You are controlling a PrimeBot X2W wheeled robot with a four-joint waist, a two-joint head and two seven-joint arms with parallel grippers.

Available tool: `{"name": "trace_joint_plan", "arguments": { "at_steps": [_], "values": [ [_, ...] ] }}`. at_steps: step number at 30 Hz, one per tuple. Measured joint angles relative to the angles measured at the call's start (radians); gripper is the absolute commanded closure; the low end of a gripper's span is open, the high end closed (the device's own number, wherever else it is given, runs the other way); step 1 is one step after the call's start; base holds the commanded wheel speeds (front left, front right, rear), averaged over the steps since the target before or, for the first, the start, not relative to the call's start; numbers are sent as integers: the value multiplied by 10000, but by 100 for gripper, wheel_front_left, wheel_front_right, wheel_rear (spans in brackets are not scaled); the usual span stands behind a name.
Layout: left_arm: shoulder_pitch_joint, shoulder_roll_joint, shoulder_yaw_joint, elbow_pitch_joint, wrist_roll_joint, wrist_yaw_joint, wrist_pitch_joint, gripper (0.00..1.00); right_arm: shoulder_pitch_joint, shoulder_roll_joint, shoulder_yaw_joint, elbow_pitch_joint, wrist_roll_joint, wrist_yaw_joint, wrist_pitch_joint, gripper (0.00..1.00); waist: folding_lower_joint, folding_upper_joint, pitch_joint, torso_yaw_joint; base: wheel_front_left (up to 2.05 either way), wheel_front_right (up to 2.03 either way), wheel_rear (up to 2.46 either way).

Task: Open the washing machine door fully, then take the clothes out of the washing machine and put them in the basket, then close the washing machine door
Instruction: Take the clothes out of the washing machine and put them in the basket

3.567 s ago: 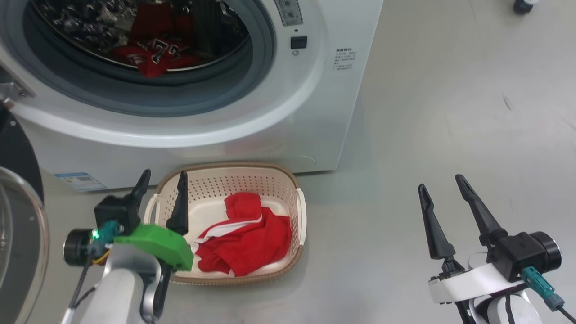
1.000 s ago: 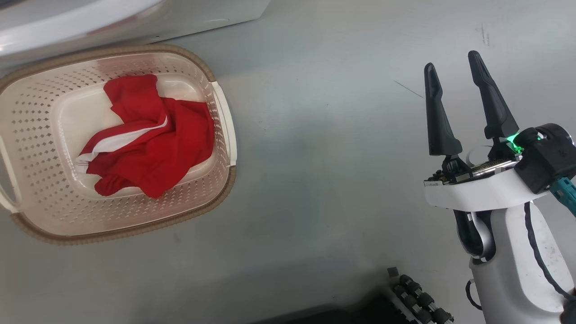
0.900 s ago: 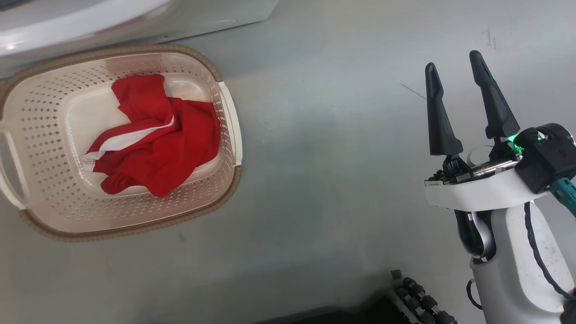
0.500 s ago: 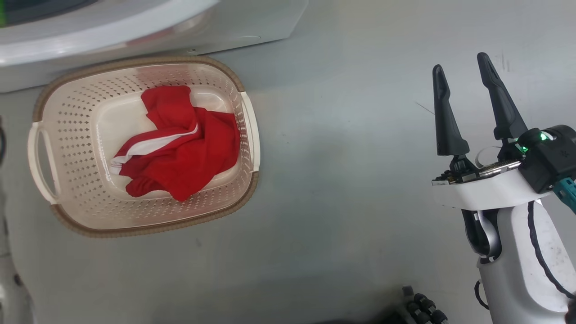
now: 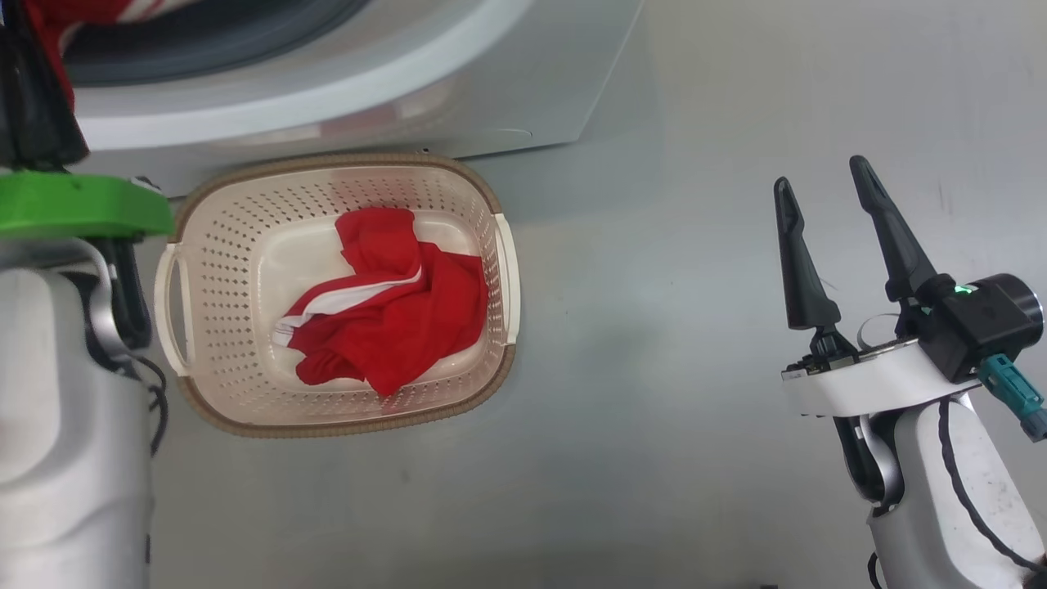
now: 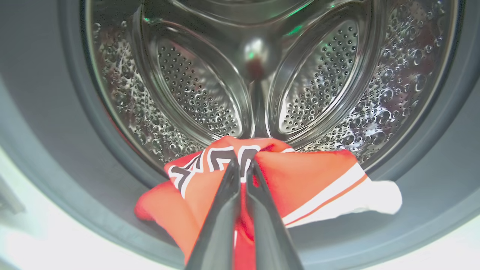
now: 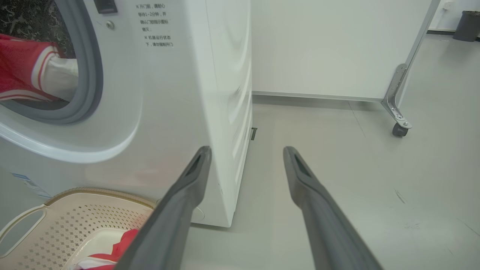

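My left gripper (image 6: 243,165) is shut on a red garment (image 6: 311,176) with black and white lettering, at the mouth of the steel drum (image 6: 202,86). The cloth hangs over the grey gasket (image 6: 67,142). In the head view the left arm's green wrist piece (image 5: 74,204) stands left of the basket (image 5: 245,245), under the washing machine (image 5: 458,98). Another of the red clothes (image 5: 393,327), white-striped, lies in the basket. My right gripper (image 5: 819,173) is open and empty over the floor, far right of the basket. The washing machine door is out of view.
The right wrist view shows the washing machine's side (image 7: 225,93), the basket rim (image 7: 93,193) at lower left and bare grey floor (image 7: 337,168) ahead. A white partition on a castor (image 7: 397,129) and a dark bin (image 7: 467,24) stand at the back.
The head camera has swung, bringing the left arm and the machine's opening into view. The left gripper, earlier open by the basket, now grips a garment at the drum. The right gripper stays open.
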Motion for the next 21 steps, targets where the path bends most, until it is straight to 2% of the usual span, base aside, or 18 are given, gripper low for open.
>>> {"name": "trace_joint_plan", "arguments": {
  "at_steps": [9, 21],
  "values": [
    [1694, -671, -198, -525, -25, -2, -6, 100, 657, -38, 12, 282, 0, 71, 2, 0, 0, 0, -1204, 328, 0, 0, 0],
    [2974, -717, -418, -2320, 274, -13, 19, 100, 1635, -23, 146, 462, 0, 71, 2, 0, 0, 0, -2761, 766, 0, 0, 0]
  ]
}}
